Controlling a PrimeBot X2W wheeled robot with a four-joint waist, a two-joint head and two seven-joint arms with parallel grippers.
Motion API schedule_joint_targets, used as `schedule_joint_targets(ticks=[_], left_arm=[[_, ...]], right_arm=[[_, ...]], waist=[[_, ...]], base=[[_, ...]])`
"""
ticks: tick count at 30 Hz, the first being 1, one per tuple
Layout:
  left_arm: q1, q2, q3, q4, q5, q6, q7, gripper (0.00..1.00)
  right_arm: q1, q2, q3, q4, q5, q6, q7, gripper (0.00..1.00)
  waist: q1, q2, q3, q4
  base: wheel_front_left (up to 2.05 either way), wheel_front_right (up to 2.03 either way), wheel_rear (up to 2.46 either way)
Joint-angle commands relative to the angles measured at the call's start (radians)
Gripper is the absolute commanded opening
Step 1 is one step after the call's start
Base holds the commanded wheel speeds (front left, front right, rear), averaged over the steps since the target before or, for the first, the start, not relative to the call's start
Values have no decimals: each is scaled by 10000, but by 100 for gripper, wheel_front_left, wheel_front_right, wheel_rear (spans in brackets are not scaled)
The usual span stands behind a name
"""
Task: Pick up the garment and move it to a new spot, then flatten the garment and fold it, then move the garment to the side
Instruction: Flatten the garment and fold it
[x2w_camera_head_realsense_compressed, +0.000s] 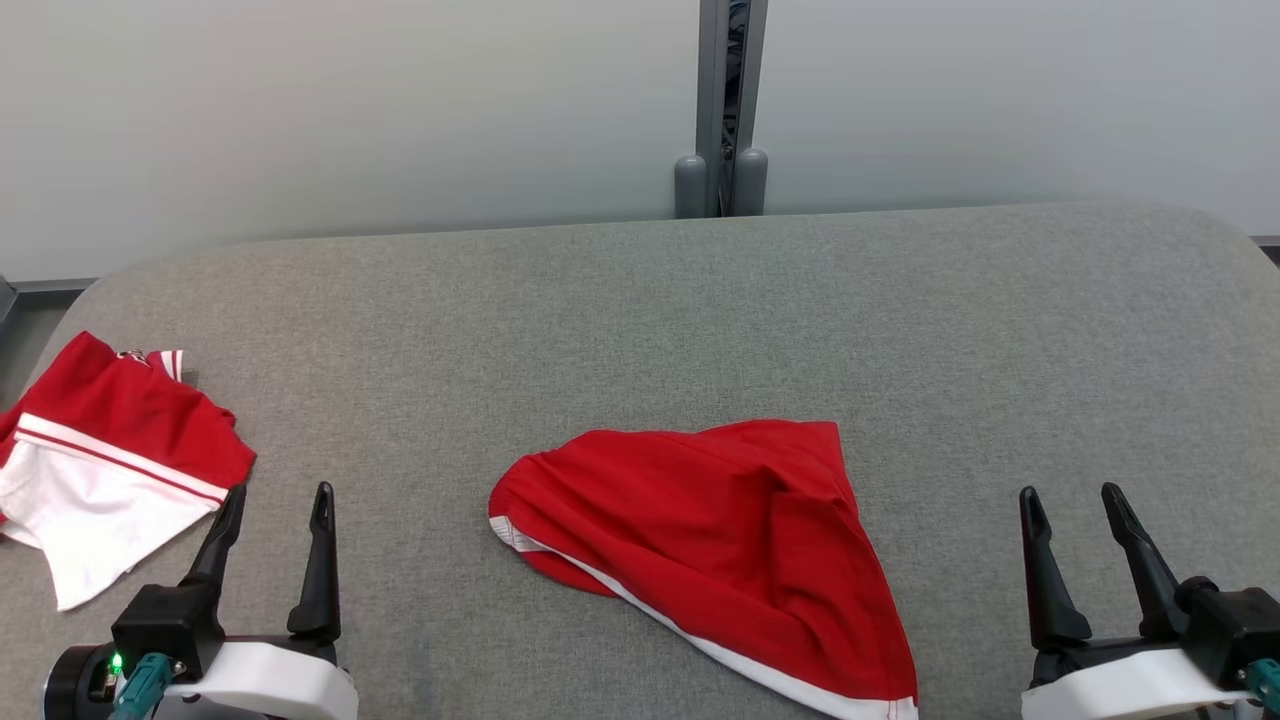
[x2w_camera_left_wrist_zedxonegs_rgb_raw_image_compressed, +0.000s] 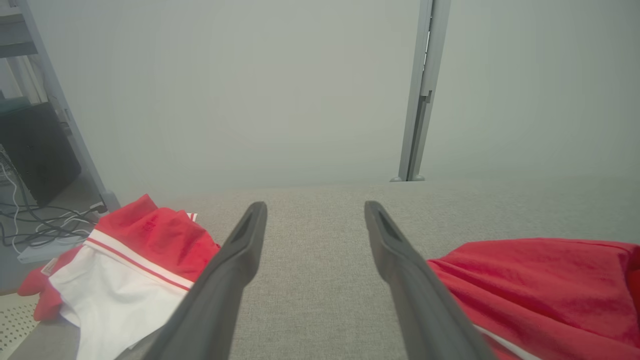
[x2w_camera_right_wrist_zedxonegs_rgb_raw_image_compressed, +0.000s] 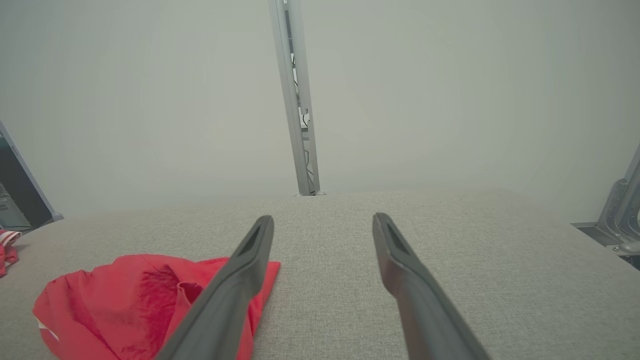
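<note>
Found the red garment (x2w_camera_head_realsense_compressed: 720, 540) in a loose, rumpled heap at the near middle of the grey table (x2w_camera_head_realsense_compressed: 640, 300), with its white-trimmed hem toward the near edge, between the two grippers and touching neither. Judged it the piece to be handled: within reach of both arms, neither flattened nor folded yet.

Held the left gripper (x2w_camera_head_realsense_compressed: 279, 495) raised at the near left, fingers spread wide with nothing between them, just beside the corner of a second, red-and-white garment (x2w_camera_head_realsense_compressed: 110, 470) but gripping none of it. Held the right gripper (x2w_camera_head_realsense_compressed: 1070, 495) likewise at the near right, fingers spread and bare, well apart from the red cloth, over bare table.

Took this pose for a ready stance on either side of the heap, with the cloth left in plain sight from the head. Took the red-and-white piece, reaching the table's left edge, for something set aside; could not tell whether properly folded.

Looked for containers: met no box, basket or tray, merely the table top bearing both garments. Reckoned the pick-up not yet begun.
</note>
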Motion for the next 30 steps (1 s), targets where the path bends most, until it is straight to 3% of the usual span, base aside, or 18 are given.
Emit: schedule_joint_targets(ticks=[1, 12, 23, 30], left_arm=[[-128, 39, 13, 19, 97, -69, -33, 100], [-199, 1, -231, 18, 137, -219, 115, 100], [-434, -94, -1405, -104, -479, -1414, 1756, 100], [-816, 80, -1583, -13, -1083, -2015, 2741, 100]], right_arm=[[42, -32, -21, -21, 42, 7, 29, 100], [2, -32, 123, -54, 39, 7, 185, 100], [1136, -39, 1171, -447, 191, 7, 1145, 100], [2141, -34, 1530, -902, 286, 7, 1858, 100]], waist=[[0, -1, 7, 13], [0, -1, 136, 262], [0, -1, 949, 383], [0, -1, 1494, 189]], base=[[0, 0, 0], [0, 0, 0], [0, 0, 0], [0, 0, 0]])
